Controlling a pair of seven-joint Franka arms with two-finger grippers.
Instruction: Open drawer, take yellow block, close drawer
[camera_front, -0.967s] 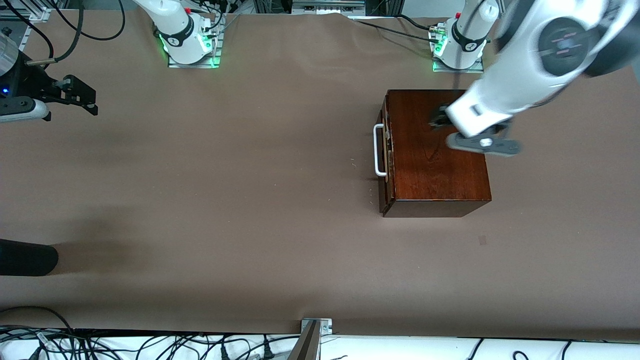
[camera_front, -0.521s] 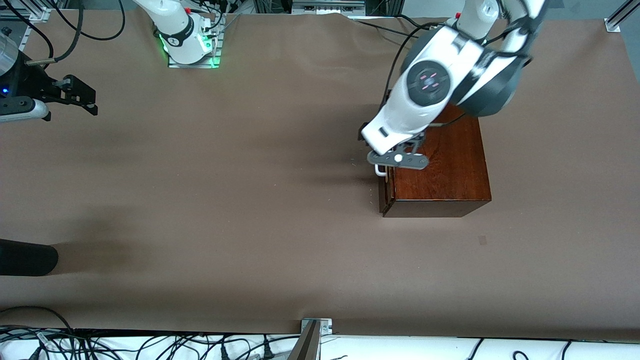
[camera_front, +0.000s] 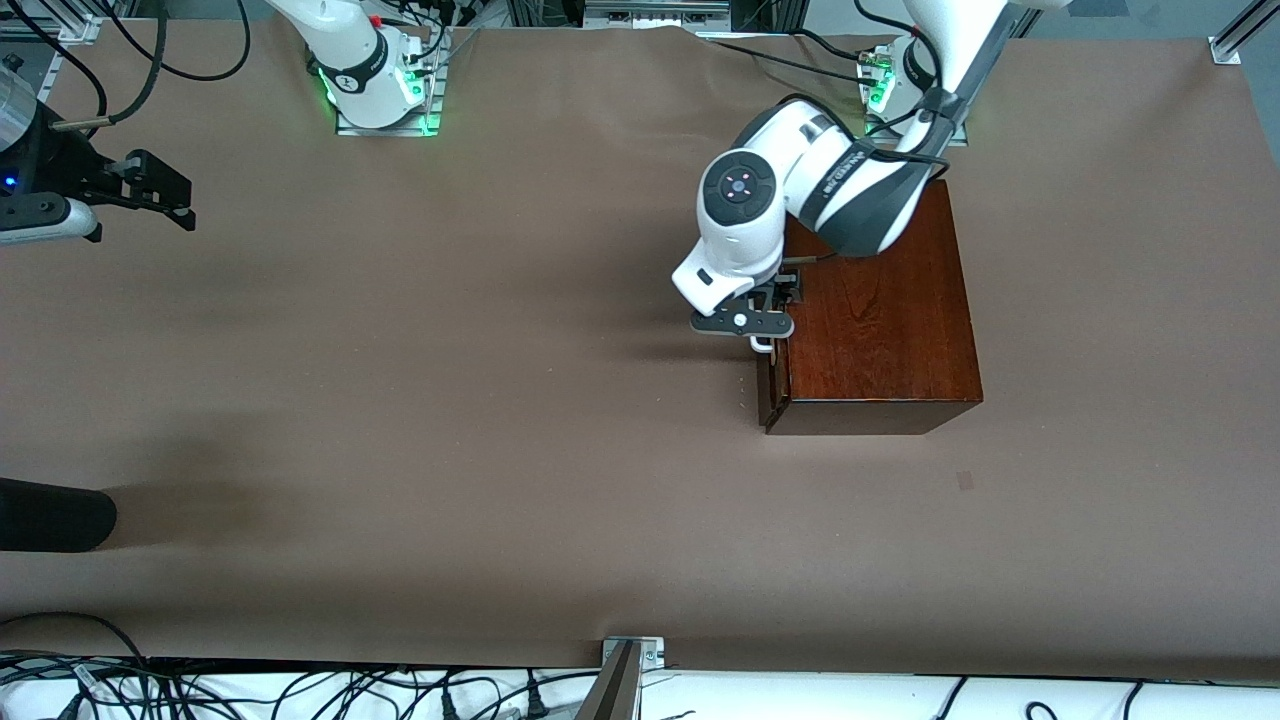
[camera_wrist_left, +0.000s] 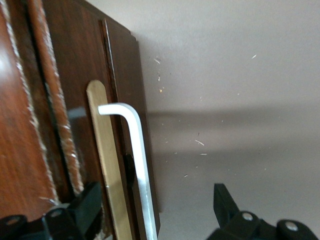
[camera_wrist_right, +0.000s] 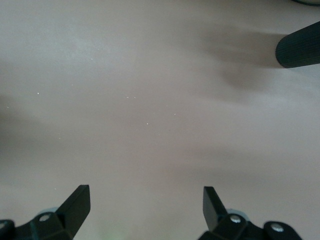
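The drawer (camera_front: 768, 390) of the dark reddish-brown wooden box (camera_front: 880, 330) is shut. Its front faces the right arm's end of the table. Only the end of its white bar handle (camera_front: 763, 345) shows below my left wrist. In the left wrist view the handle (camera_wrist_left: 139, 160) runs between my fingers. My left gripper (camera_front: 772, 300) (camera_wrist_left: 156, 196) is open and low at the drawer front, one finger (camera_wrist_left: 90, 200) by the box and the other finger (camera_wrist_left: 222, 197) over the table. My right gripper (camera_front: 160, 190) (camera_wrist_right: 145, 196) is open and empty, waiting at its end of the table. The yellow block is hidden.
A black cylinder (camera_front: 50, 515) lies at the right arm's end of the table, nearer the camera; it also shows in the right wrist view (camera_wrist_right: 300, 45). A metal bracket (camera_front: 625, 665) and cables line the table's near edge.
My left arm has swung from over the box top down to the drawer front, and its fingers now stand either side of the handle. The right arm has not moved.
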